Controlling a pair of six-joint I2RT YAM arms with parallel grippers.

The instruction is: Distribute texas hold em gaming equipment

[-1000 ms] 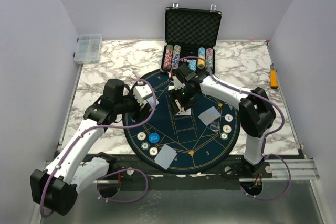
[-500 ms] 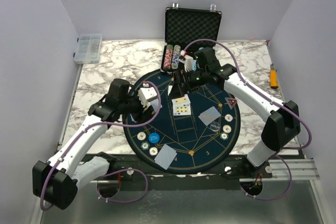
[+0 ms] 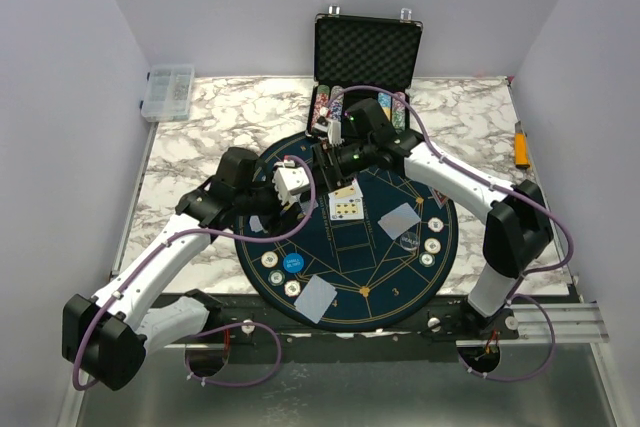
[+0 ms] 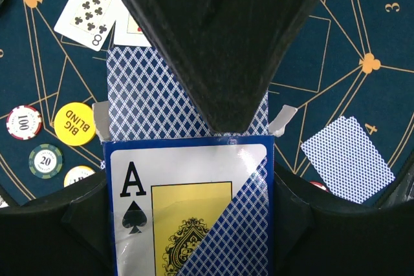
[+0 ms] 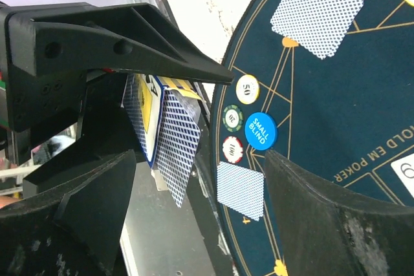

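My left gripper is shut on a card box printed with an ace of spades. A blue-backed card sticks out of the box. My right gripper is open and straddles that card without pinching it; one of its fingers lies over the card. Two face-up cards lie mid-mat, one an eight of clubs. Face-down cards lie on the blue mat. The small blind disc and the big blind disc sit among chips.
An open black case with rows of chips stands behind the mat. A clear compartment box is at the far left, a yellow tool at the right edge. A clear dealer disc and three chips lie on the mat's right.
My right gripper left the face-up cards, lifted towards the case, then swung left onto the card sticking from the box. My left gripper carried the box a little right.
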